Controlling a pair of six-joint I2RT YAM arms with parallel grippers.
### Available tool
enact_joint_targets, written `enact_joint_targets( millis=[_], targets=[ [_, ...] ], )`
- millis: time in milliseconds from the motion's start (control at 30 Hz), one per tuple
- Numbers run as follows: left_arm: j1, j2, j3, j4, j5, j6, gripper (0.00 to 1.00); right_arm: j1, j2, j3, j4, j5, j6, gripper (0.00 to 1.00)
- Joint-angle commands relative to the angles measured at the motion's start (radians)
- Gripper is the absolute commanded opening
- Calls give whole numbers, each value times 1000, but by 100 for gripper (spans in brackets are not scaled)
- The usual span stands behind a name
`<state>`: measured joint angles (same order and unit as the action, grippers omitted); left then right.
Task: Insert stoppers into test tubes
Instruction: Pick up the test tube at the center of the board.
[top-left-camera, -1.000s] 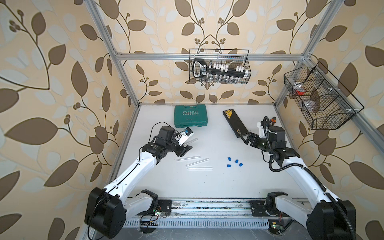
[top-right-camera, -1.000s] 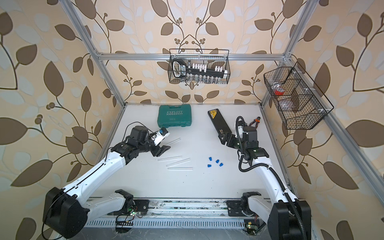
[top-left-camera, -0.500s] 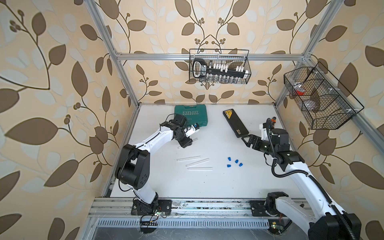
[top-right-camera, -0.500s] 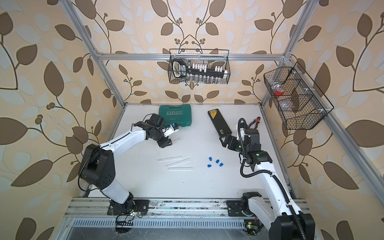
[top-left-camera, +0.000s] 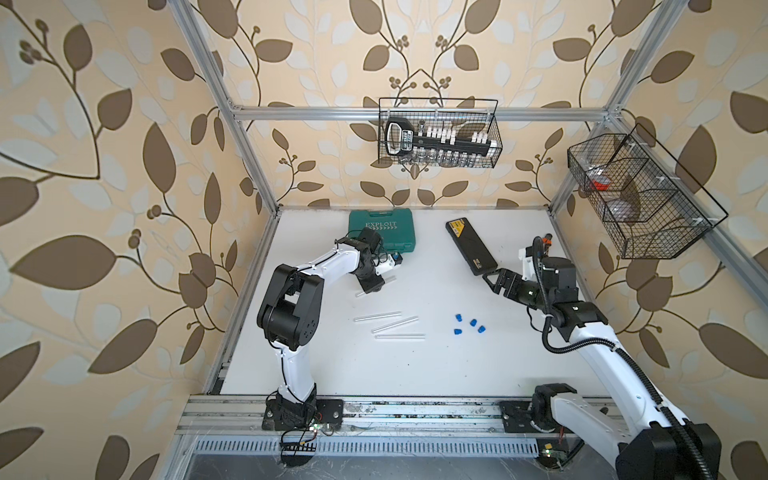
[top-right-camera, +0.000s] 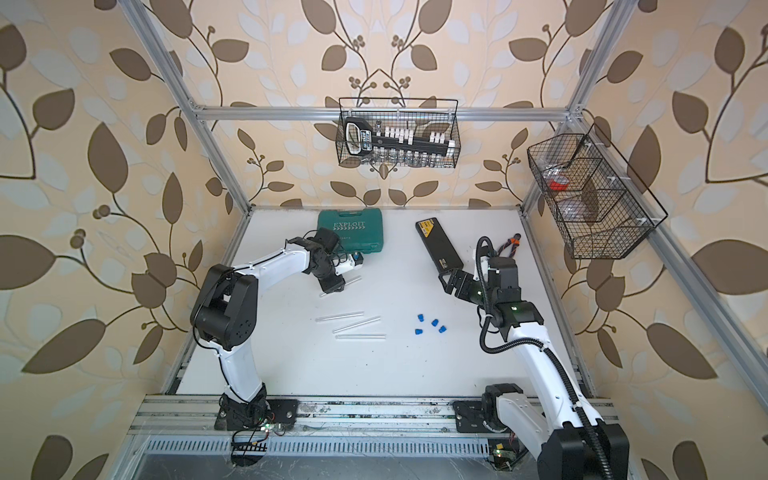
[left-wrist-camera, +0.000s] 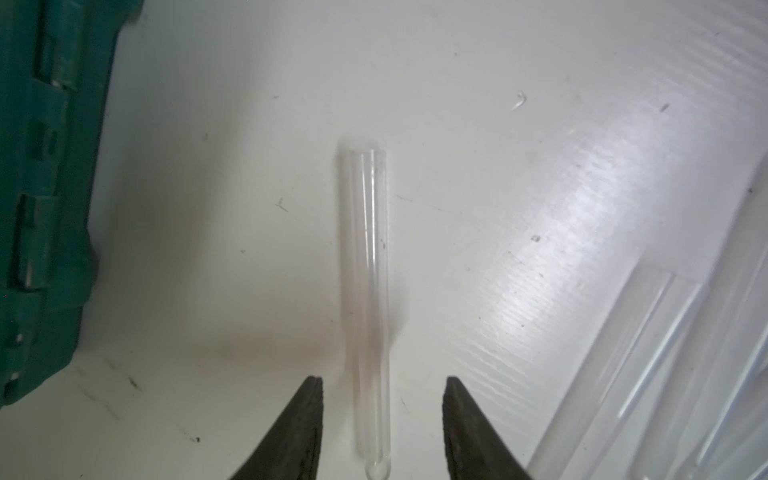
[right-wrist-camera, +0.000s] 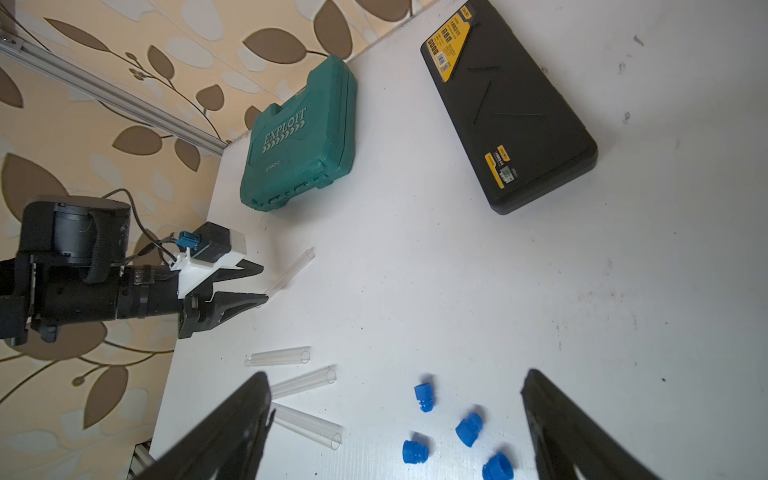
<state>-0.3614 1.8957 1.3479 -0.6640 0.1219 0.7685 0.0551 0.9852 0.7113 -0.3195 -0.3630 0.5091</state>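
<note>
One clear test tube (left-wrist-camera: 365, 270) lies on the white table apart from the others, near the green case. My left gripper (left-wrist-camera: 382, 379) is low over its rounded end, open, a finger on each side and a gap to both; it also shows in a top view (top-left-camera: 371, 287). Three more test tubes (top-left-camera: 395, 324) lie side by side at mid-table, also in the right wrist view (right-wrist-camera: 303, 380). Several blue stoppers (top-left-camera: 469, 325) lie loose to their right (right-wrist-camera: 468, 429). My right gripper (right-wrist-camera: 395, 374) hangs wide open and empty, behind and to the right of the stoppers (top-left-camera: 492, 279).
A green tool case (top-left-camera: 381, 230) sits at the back, just behind the left gripper. A black case (top-left-camera: 471, 247) lies at the back right, close to the right gripper. Wire baskets hang on the back wall (top-left-camera: 438, 133) and right wall (top-left-camera: 636, 199).
My left arm swung toward the back and brought its gripper down around the lone test tube, with the jaws narrowing. The right arm shifted only slightly and stayed wide open.
</note>
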Motion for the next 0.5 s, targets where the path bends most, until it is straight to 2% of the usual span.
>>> enact_joint_targets(
  millis=[0, 467],
  targets=[
    [-10, 21, 44, -32, -7, 4, 46, 3, 2, 7, -8, -2, 11, 92],
    [-14, 97, 71, -43, -37, 1, 36, 3, 5, -5, -5, 15, 47, 92]
  ],
)
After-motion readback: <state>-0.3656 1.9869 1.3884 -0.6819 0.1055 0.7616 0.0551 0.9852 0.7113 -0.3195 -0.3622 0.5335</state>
